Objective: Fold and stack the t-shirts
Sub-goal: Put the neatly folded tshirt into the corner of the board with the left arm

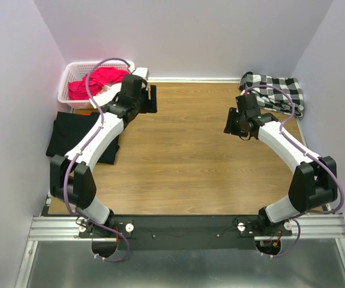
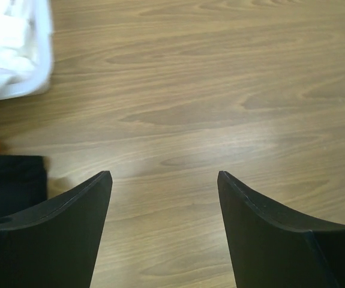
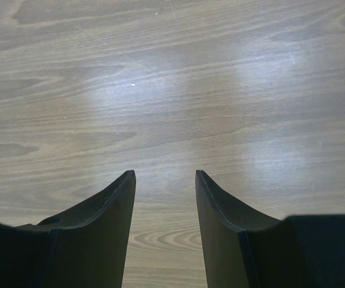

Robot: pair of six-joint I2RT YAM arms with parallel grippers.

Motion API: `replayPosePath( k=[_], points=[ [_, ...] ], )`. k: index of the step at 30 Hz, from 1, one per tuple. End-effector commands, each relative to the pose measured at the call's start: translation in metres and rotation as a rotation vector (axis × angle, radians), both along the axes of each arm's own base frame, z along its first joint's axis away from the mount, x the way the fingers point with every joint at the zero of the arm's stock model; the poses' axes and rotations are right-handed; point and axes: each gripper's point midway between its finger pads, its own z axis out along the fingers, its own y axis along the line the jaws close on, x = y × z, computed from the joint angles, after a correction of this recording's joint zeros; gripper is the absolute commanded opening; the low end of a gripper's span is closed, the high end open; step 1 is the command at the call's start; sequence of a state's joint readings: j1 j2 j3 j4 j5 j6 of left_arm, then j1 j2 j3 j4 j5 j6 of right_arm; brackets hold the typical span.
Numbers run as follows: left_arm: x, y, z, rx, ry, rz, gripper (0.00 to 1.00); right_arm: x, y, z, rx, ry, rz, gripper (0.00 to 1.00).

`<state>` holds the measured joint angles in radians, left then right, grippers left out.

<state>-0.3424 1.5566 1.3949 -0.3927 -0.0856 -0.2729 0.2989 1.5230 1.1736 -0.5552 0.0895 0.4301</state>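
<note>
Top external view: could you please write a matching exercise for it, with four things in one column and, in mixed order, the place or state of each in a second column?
Column one
1. red t-shirt
2. black t-shirt
3. checked cloth
4. left gripper

Column two
A. at the far right corner of the table
B. bunched inside the white basket
C. lying flat at the table's left edge
D. open, over bare wood

Pairs: 1-B, 2-C, 3-A, 4-D
</note>
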Motion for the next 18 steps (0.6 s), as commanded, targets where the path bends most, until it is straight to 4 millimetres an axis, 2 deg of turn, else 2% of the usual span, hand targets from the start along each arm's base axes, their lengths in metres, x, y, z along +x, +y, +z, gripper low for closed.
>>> replayPosePath(
  k=[1,2,3,4,6,8,14,18],
  points=[
    [0.000,-0.042,-0.024,-0.002,0.025,-0.129,0.81,0.004,-0.014,0.001,-0.018,-0.058,-0.093,0.53],
    [0.000,-0.049,-0.024,-0.001,0.023,-0.139,0.81,0.003,-0.015,0.001,-0.017,-0.062,-0.101,0.53],
    [-0.006,-0.065,-0.027,0.000,0.029,-0.174,0.81,0.002,-0.015,-0.002,-0.012,-0.069,-0.107,0.53],
    [-0.010,-0.074,-0.026,-0.003,0.019,-0.193,0.82,0.001,-0.016,0.004,-0.006,-0.094,-0.108,0.54],
    [-0.016,-0.088,-0.021,-0.016,-0.019,-0.208,0.82,-0.001,-0.023,0.003,-0.022,-0.127,-0.128,0.54],
    [-0.021,-0.102,-0.018,-0.032,-0.043,-0.225,0.83,-0.001,-0.028,0.013,-0.034,-0.178,-0.135,0.54],
    [-0.029,-0.118,-0.022,-0.068,-0.058,-0.236,0.86,-0.002,-0.041,0.015,-0.093,-0.219,-0.152,0.56],
    [-0.029,-0.122,-0.021,-0.048,-0.077,-0.249,0.88,-0.004,-0.042,0.013,-0.091,-0.216,-0.158,0.57]
  ],
)
